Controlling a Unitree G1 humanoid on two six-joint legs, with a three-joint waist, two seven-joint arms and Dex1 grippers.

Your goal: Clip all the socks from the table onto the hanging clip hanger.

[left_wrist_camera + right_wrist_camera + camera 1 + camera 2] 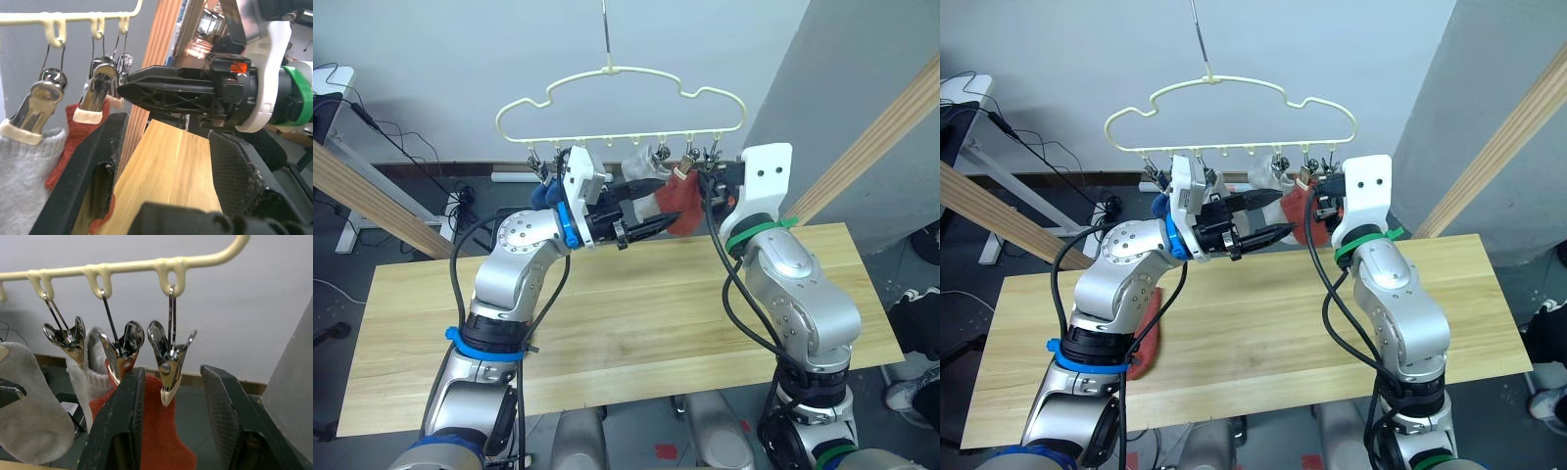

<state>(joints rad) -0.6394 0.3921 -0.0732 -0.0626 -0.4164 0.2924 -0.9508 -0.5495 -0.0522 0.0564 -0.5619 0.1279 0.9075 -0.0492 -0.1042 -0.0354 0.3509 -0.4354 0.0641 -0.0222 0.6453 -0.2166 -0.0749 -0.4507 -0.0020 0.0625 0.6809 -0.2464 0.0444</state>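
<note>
The right pincer has its two fingers apart just under the end clip of the clip hanger, with one rust-red sock pinned on the next clip beside its finger, and the left pincer, also spread and empty, points toward it from close by. Past them hang two light grey socks and a blue one at the far end; another rust-red sock lies on the pale plank table under the left arm. Both forearms are raised from bent elbows; a grey wall, slanted wooden poles and floor cables surround them.
</note>
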